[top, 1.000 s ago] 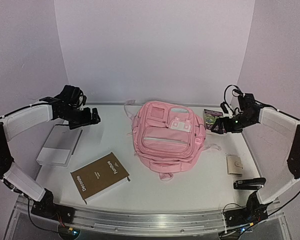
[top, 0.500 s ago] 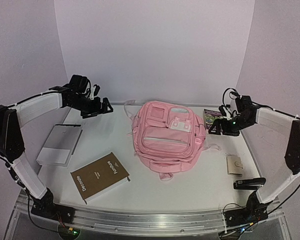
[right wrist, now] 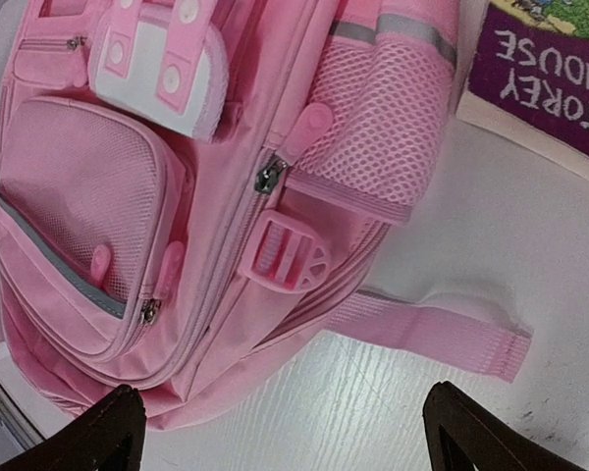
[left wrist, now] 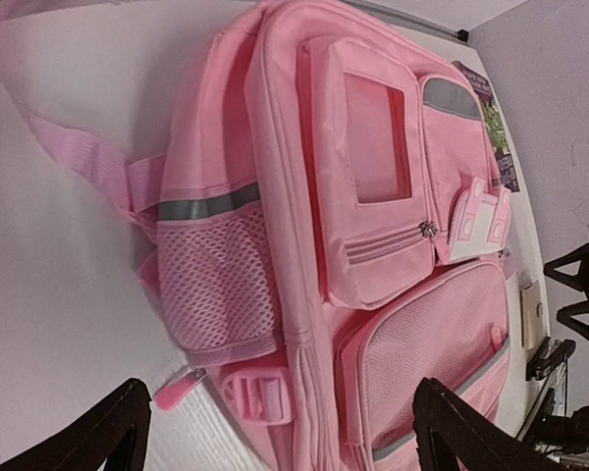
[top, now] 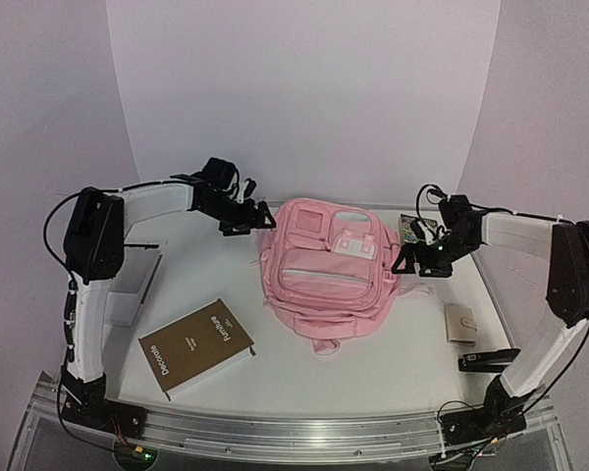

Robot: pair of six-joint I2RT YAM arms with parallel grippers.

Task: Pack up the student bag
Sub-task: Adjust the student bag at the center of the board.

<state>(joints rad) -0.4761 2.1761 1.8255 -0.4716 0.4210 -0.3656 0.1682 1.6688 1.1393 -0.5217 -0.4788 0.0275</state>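
The left arm's upright link hides much of a white flat book point(top: 135, 289) at the table's left edge. The right arm crosses a purple book point(top: 415, 228) to the right of the bag's top end. In the right wrist view its cover runs off the frame, so only "STOREY HOUSE" can be read. The student bag point(top: 329, 265) lies flat mid-table point(top: 393, 368), pockets up and top toward the back wall; whether its main zip is parted cannot be made out. The left gripper point(top: 255, 218) sits at the bag's far-left corner, jaws spread wide on nothing. The right gripper point(top: 409, 258) sits by the bag's right mesh pocket, equally wide and empty. Each wrist view shows only the fingertips at its bottom edge. A pink strap point(right wrist: 442, 334) trails on the table to the bag's right. A brown book point(top: 196, 346) lies near-left, apart from the bag with bare table between. A beige wallet point(top: 460, 323) and a black stapler point(top: 489, 360) lie close to the right edge.
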